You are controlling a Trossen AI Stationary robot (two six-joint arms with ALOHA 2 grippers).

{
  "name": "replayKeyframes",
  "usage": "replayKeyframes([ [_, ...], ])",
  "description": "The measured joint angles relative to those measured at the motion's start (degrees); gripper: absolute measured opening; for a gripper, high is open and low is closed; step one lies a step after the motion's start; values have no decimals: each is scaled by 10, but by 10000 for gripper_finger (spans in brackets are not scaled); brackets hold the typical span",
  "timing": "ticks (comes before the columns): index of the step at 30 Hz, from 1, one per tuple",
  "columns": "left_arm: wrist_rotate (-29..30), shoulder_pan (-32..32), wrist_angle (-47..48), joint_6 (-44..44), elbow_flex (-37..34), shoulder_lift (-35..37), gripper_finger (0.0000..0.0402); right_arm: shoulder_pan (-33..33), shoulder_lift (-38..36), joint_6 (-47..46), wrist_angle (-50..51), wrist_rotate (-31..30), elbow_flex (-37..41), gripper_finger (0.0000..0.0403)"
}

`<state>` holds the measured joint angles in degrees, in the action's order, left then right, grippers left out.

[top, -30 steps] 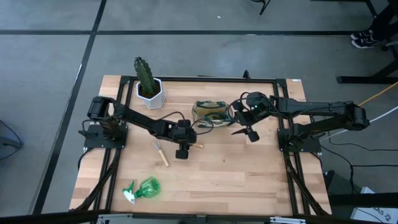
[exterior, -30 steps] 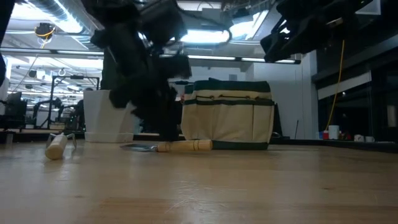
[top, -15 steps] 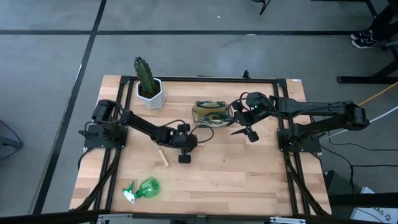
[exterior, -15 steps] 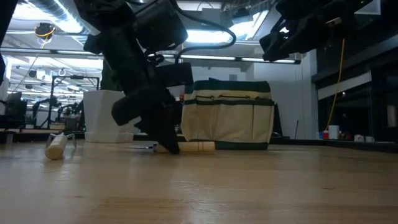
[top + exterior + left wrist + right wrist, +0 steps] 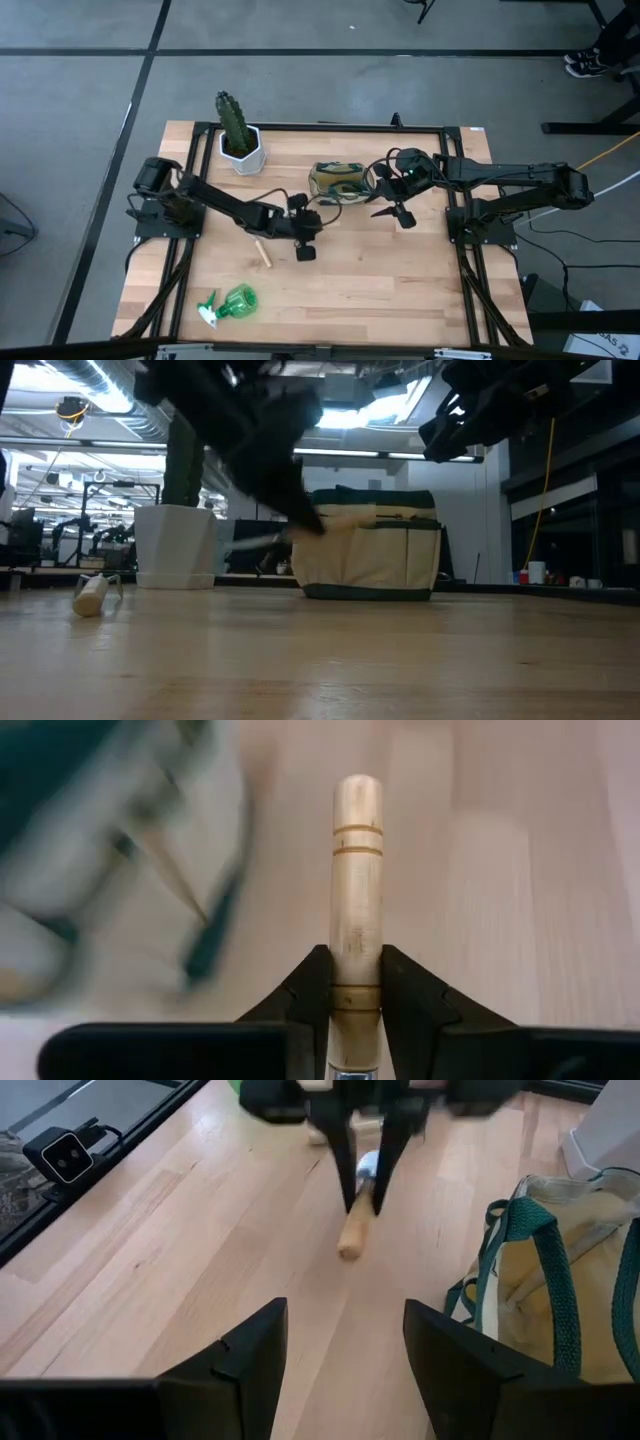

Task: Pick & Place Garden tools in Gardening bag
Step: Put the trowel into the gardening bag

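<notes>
My left gripper [image 5: 305, 242] is shut on the wooden-handled silver trowel [image 5: 357, 870], held above the table just near of the olive-green and cream gardening bag [image 5: 337, 180]. My right gripper [image 5: 345, 1360] hangs open and empty over the table, right of the bag, and looks toward the trowel [image 5: 353, 1230]. The wooden-handled rake [image 5: 262, 252] lies flat on the table left of my left gripper. The green spray bottle [image 5: 232, 303] lies on its side near the front left. The black pruners do not show. My left gripper pinches the trowel's wooden handle [image 5: 355, 995] between its two fingers [image 5: 312, 990], near the blade end. The handle runs forward along the fingers, and its rounded free end [image 5: 357, 790] sticks out past the fingertips. The trowel is lifted clear of the table.
A green cactus in a white hexagonal pot [image 5: 240, 148] stands at the far left of the table. Cables run from both wrists near the bag. Bare wood lies between the bag and the table's near edge [image 5: 380, 290].
My left gripper, which stood low over the trowel lying on the table in front of the bag, has risen and gone slightly toward the table's right edge. The trowel has come up with it and now hangs clear of the table at the height of the bag's upper part.
</notes>
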<state>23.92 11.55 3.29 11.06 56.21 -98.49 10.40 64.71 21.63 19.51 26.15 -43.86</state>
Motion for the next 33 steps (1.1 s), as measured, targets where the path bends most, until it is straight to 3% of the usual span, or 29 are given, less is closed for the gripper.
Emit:
replayKeyframes([
  [6,93,-7,-90,-86,0,63,58,0,0,0,-1,0,0,202],
  [9,99,-26,-187,-137,1,78,58,0,0,0,-5,0,0,202],
  [13,82,-56,-275,-191,1,78,58,0,0,1,-6,0,0,202],
  [17,75,-90,-296,-198,1,77,58,0,0,3,-11,0,0,202],
  [23,-31,-139,-420,-194,1,30,58,0,0,4,-19,0,0,201],
  [28,-57,-157,-501,-232,0,-16,58,0,0,7,-20,-1,0,201],
  [33,-93,-173,-521,-249,0,-41,58,0,0,7,-19,-1,0,201],
])
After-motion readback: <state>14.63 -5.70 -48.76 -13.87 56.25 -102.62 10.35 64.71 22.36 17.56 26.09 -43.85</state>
